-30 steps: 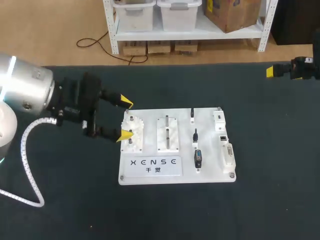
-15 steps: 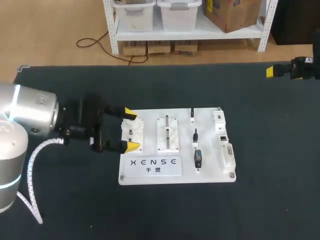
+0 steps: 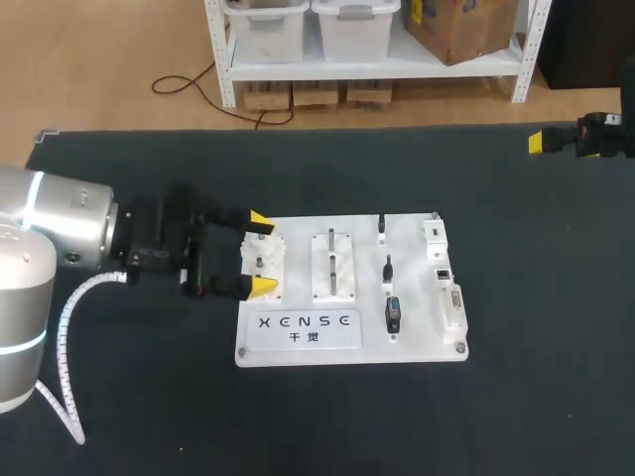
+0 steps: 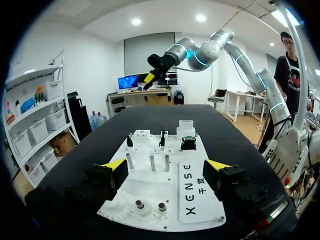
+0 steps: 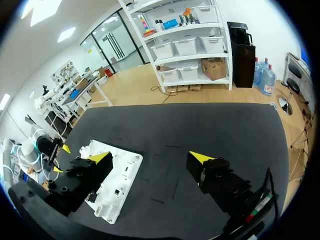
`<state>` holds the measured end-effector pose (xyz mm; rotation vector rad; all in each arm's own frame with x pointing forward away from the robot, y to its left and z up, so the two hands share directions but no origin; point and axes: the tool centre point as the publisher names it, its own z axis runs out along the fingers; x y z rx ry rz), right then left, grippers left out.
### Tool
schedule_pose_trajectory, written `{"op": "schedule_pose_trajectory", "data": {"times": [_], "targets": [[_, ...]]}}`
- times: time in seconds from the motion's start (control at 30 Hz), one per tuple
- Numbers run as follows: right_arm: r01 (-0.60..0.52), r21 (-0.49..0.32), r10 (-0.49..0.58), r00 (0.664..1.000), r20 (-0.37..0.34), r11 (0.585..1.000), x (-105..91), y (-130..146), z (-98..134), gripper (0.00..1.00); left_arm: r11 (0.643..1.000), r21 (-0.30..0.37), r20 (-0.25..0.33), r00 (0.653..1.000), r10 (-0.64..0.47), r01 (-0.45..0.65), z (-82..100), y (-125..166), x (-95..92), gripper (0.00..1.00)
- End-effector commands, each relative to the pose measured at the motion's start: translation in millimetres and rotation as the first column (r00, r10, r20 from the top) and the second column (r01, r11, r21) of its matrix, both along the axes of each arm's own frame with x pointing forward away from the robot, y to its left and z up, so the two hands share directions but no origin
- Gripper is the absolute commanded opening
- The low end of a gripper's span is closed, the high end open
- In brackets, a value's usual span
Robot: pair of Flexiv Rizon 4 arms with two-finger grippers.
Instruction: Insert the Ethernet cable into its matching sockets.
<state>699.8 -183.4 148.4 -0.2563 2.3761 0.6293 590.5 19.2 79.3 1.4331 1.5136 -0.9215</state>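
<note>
While left hand (image 3: 262,254) hovers at board (image 3: 417,342) end, fingers (image 3: 260,220) apart, arm level

Dark counter (image 3: 516,397), white gear fixture (image 3: 266,260) with three pegs, white block (image 3: 332,266) with metal posts just beside it, small black plugs (image 3: 393,313) nearby
</note>
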Motion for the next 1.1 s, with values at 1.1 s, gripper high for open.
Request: {"op": "schedule_pose_trajectory", "data": {"times": [1.1], "targets": [[-0.038,-0.460,-0.177,0.892,-0.415,0.887,-73.0,207,-74,1.00,1.000,-0.003,0.002,1.000,0.000,0.000,-1.3,0,0.6,1.00]]}}
